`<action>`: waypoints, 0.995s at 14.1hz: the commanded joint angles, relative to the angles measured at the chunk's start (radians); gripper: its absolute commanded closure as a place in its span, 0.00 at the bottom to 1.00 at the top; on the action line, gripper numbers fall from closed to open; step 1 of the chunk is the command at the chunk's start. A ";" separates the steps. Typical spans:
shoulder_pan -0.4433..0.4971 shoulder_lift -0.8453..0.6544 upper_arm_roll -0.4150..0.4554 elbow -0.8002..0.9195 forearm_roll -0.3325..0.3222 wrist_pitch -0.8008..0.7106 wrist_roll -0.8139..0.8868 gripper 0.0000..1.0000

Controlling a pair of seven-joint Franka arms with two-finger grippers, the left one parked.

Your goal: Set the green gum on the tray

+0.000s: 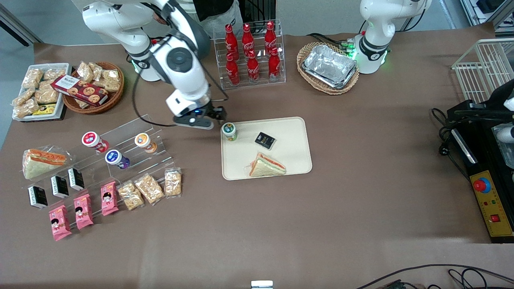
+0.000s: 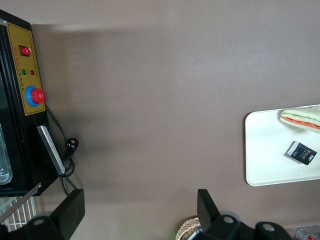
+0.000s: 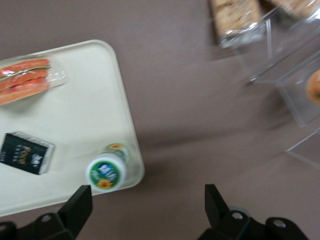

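The green gum [image 1: 229,131] [image 3: 106,172] stands upright on the cream tray [image 1: 291,158] [image 3: 95,115], in the corner of the tray closest to the working arm. Its white lid with the green label faces up. My gripper [image 1: 217,116] [image 3: 147,202] hangs open just beside that corner, over the brown table, with nothing between its fingers. The gum stands apart from the fingers. The tray also shows in the left wrist view [image 2: 270,165].
A wrapped sandwich [image 1: 266,165] [image 3: 27,80] and a small black packet [image 1: 265,140] [image 3: 25,153] also lie on the tray. A clear acrylic stand [image 1: 132,152] with red, orange and purple canisters and snack packs sits toward the working arm's end. A cola bottle rack [image 1: 249,54] stands near the arm bases.
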 commanded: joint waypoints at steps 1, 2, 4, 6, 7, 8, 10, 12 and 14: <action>-0.037 -0.144 -0.116 -0.001 0.037 -0.158 -0.261 0.00; -0.038 -0.190 -0.176 0.001 0.037 -0.218 -0.359 0.00; -0.038 -0.276 -0.326 0.014 0.036 -0.293 -0.525 0.00; -0.037 -0.307 -0.489 0.091 0.034 -0.380 -0.692 0.00; -0.035 -0.305 -0.542 0.143 0.031 -0.449 -0.782 0.00; -0.035 -0.307 -0.586 0.178 0.028 -0.499 -0.836 0.00; -0.035 -0.320 -0.610 0.200 0.020 -0.539 -0.848 0.00; -0.032 -0.337 -0.626 0.246 0.019 -0.605 -0.851 0.00; -0.031 -0.289 -0.626 0.292 0.020 -0.681 -0.861 0.00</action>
